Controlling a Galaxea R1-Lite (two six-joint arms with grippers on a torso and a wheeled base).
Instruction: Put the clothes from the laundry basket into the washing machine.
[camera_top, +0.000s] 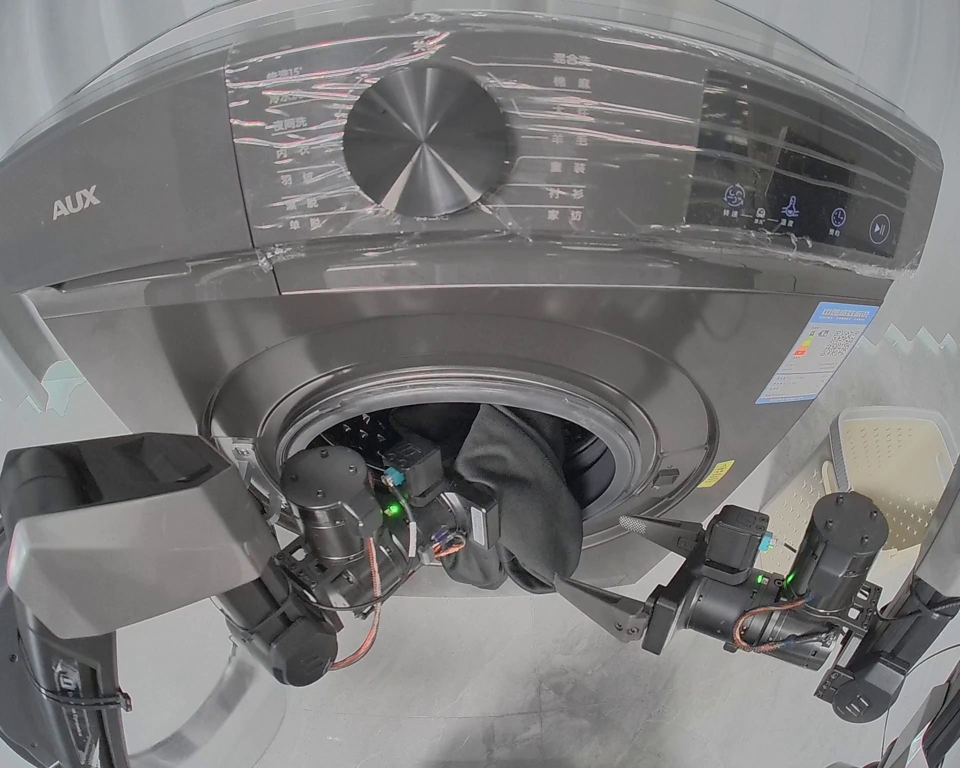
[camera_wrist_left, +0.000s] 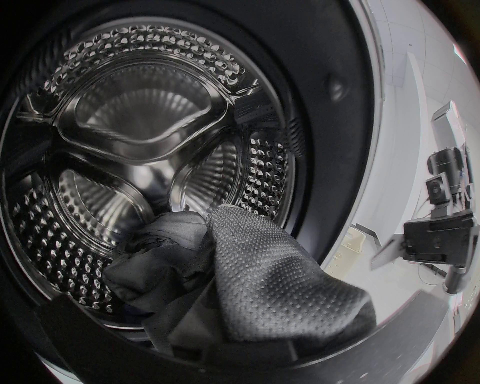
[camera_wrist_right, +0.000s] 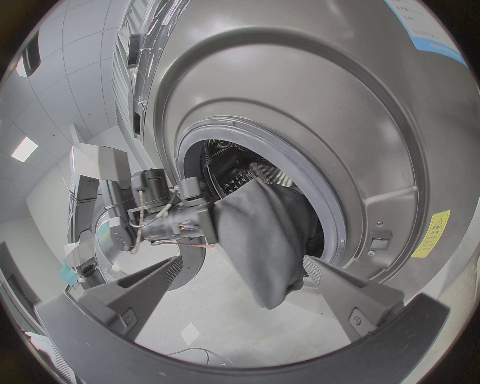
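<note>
A dark grey garment hangs over the lower rim of the washing machine's round opening, part inside and part drooping outside. My left gripper is at the mouth of the opening, shut on the garment, and the cloth covers its fingers. In the left wrist view the garment lies bunched at the front of the steel drum. My right gripper stands open just right of the garment's hanging end, not touching it. The right wrist view shows the garment dangling between the right gripper's spread fingers.
The cream laundry basket stands at the right, behind my right arm. The machine's open door swings out at the lower left, under my left arm. Bare grey floor lies in front of the machine.
</note>
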